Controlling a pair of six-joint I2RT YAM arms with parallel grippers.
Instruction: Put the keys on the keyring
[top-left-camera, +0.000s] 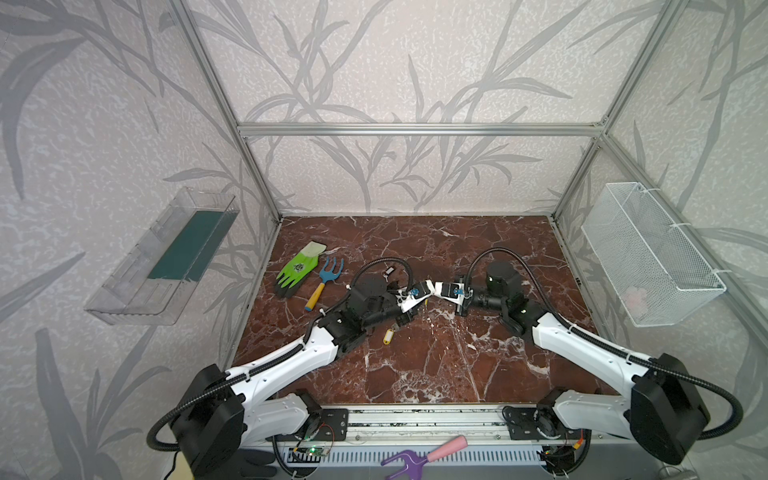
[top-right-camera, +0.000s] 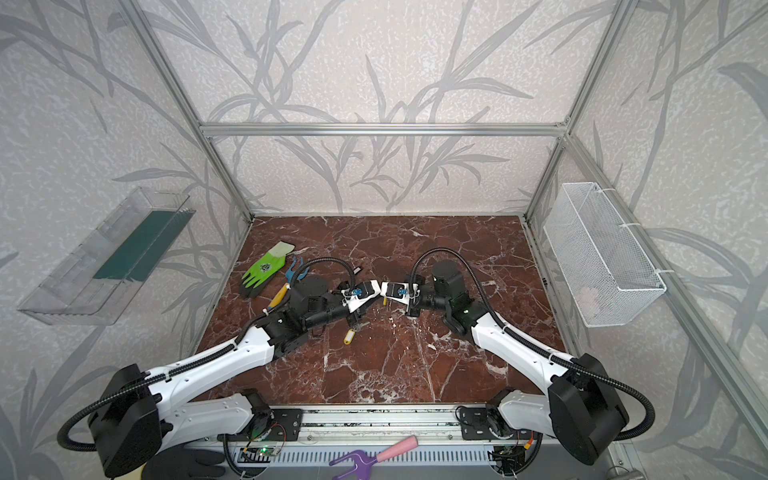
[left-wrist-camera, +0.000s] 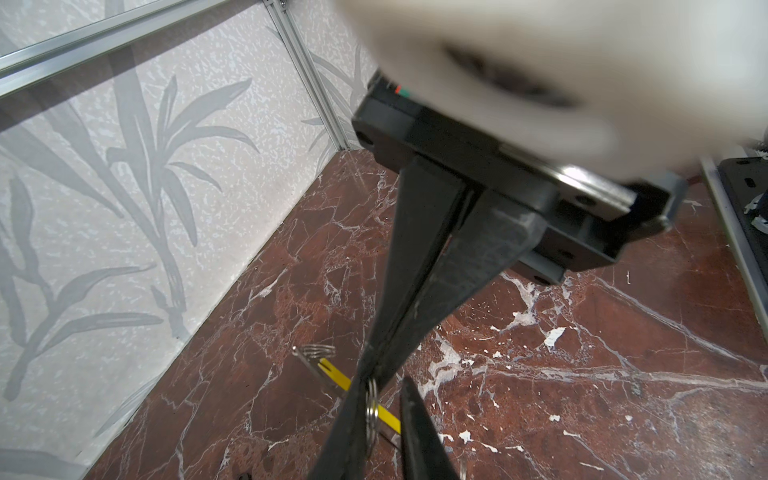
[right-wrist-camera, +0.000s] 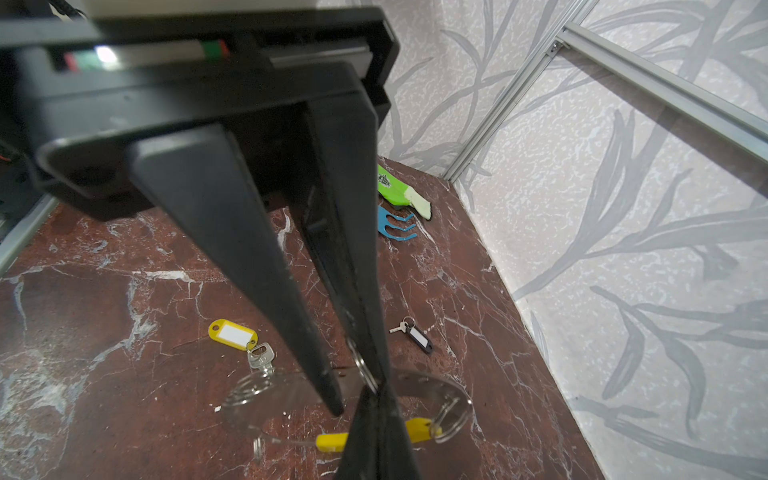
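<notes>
Both grippers meet tip to tip above the middle of the table. My right gripper (top-left-camera: 437, 289) (right-wrist-camera: 376, 392) is shut on the keyring (right-wrist-camera: 451, 415), a thin grey loop with a yellow segment (left-wrist-camera: 336, 379) hanging below the tips. My left gripper (top-left-camera: 428, 291) (left-wrist-camera: 384, 386) stands narrowly open around the keyring's wire (left-wrist-camera: 372, 409), which lies against one finger with a gap to the other. Both keys lie on the table. The yellow-tagged key (top-left-camera: 388, 336) (right-wrist-camera: 232, 332) is near the left arm. The black-fob key (top-left-camera: 388, 272) (right-wrist-camera: 419, 340) lies farther back.
A green glove (top-left-camera: 297, 270) and a blue hand rake (top-left-camera: 326, 280) lie at the back left of the marble table (top-left-camera: 436, 365). A clear bin (top-left-camera: 166, 257) hangs on the left wall, a wire basket (top-left-camera: 652, 253) on the right. A purple-and-pink rake (top-left-camera: 419, 455) lies in front of the table.
</notes>
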